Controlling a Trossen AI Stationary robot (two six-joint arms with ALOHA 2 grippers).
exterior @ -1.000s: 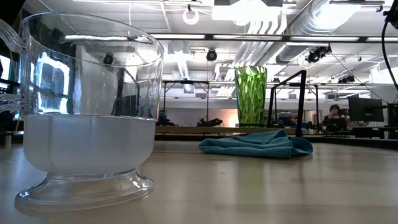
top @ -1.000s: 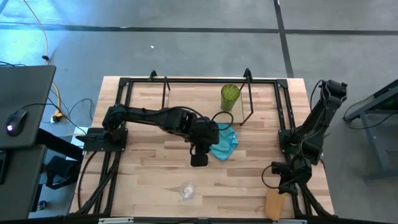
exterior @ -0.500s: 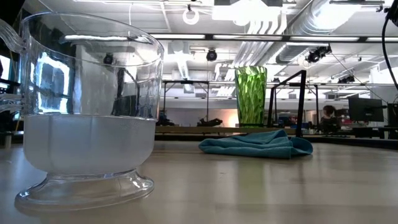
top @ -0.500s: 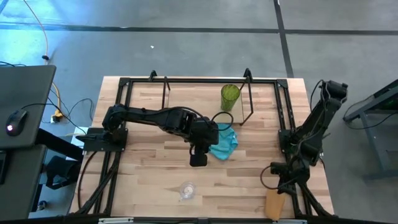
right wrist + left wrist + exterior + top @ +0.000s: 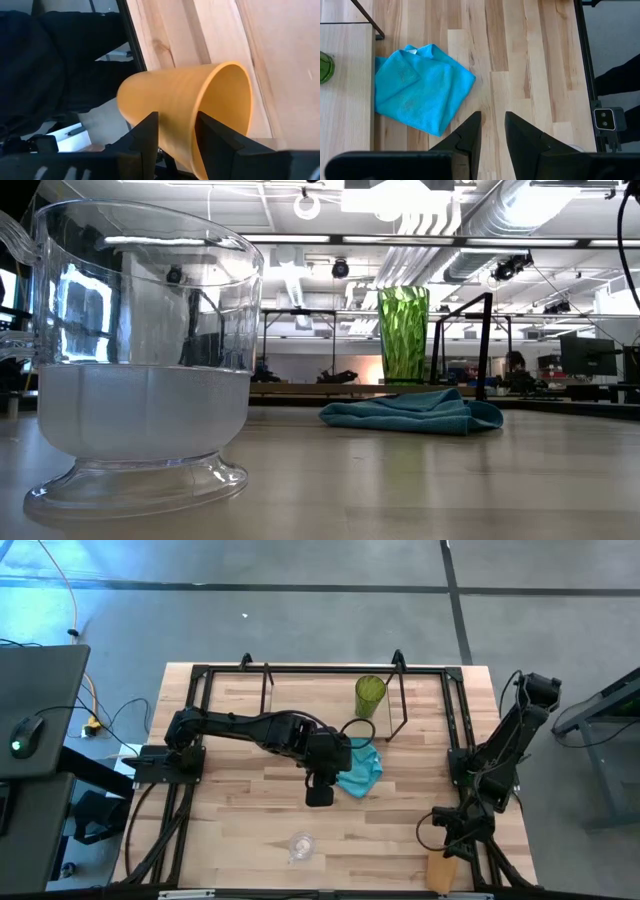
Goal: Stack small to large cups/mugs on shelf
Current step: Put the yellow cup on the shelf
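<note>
The orange cup (image 5: 440,870) is at the table's near right corner. My right gripper (image 5: 447,848) is open right at it; in the right wrist view (image 5: 177,120) one finger shows outside the cup's wall and one in front of its mouth. The clear glass cup (image 5: 301,846) stands on its foot near the front edge and shows close up in the low view (image 5: 140,360). The green tumbler (image 5: 370,695) stands on the shelf (image 5: 404,705) at the far side. My left gripper (image 5: 320,798) is open and empty over the table's middle, beside the turquoise cloth (image 5: 360,768). My right gripper has its fingers on either side of the orange cup's wall near the rim (image 5: 200,107). I cannot tell whether they touch it.
The turquoise cloth (image 5: 417,87) lies crumpled in front of the shelf's right end. The black table frame (image 5: 460,730) runs along the left, right and far sides. Bare wood lies between the cloth and the clear cup.
My right gripper has gone a little toward the table's near edge, closer onto the orange cup. The cups, the cloth and my left arm have stayed where they were.
</note>
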